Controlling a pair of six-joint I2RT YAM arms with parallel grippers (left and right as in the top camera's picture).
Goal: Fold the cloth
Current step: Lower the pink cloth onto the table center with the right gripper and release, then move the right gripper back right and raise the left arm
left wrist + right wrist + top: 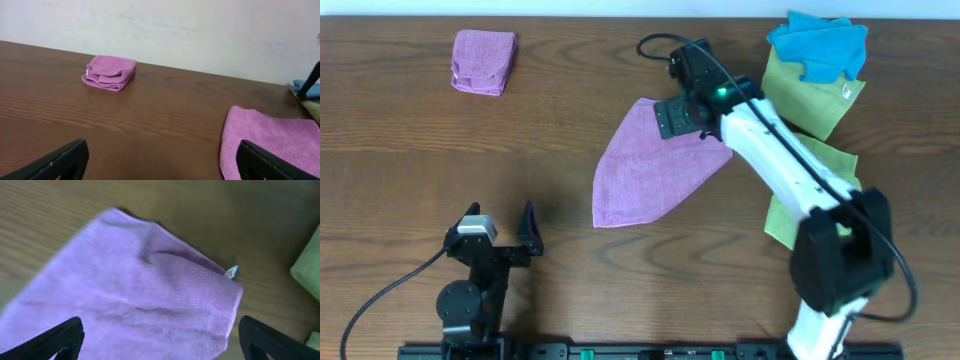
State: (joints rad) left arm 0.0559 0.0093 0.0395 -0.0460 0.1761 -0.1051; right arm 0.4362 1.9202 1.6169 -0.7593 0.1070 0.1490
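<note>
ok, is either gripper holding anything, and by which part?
Nothing held: the right gripper is open over the cloth; the left gripper is open, apart from it.

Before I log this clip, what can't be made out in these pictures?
Overhead: the right arm covers a corner of the purple-magenta microfibre cloth and part of the yellow-green cloths.
Right wrist: blurred, and the cloth's near edge is cut off by the frame.
Left wrist: the frame's edges cut off the cloth.

On the table (570,130) the cloth (650,175) lies central, a folded pad (484,62) behind-left, stacked cloths (817,95) right.
</note>
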